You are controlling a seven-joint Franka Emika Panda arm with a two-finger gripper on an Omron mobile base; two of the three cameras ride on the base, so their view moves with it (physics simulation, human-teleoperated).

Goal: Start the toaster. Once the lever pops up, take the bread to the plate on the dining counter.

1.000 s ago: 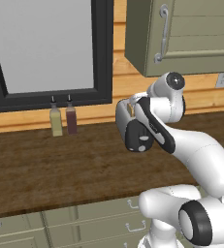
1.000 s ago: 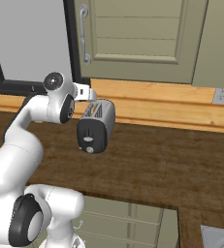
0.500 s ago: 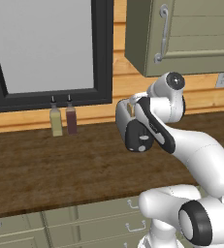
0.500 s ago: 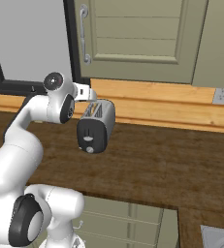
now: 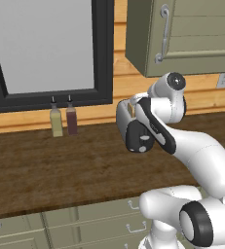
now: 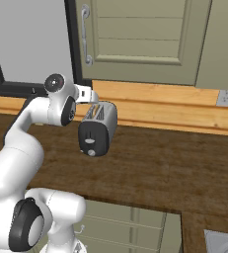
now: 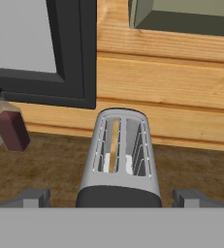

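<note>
Facing toaster (image 7: 119, 160), pincer (image 7: 112, 197) spread wide

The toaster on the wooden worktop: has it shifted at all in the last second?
No. In the right base view the toaster sits at the same spot as before, below the cabinet door handle and against the wood wall strip.

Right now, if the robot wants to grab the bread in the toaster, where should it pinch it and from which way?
Probably by the bread's top edge, coming straight down from above. The thin slice stands upright in the left slot of the toaster, sunk between the slot walls, so its top edge is likely the reachable part. The open gripper would need its fingers either side of the flat faces.
</note>
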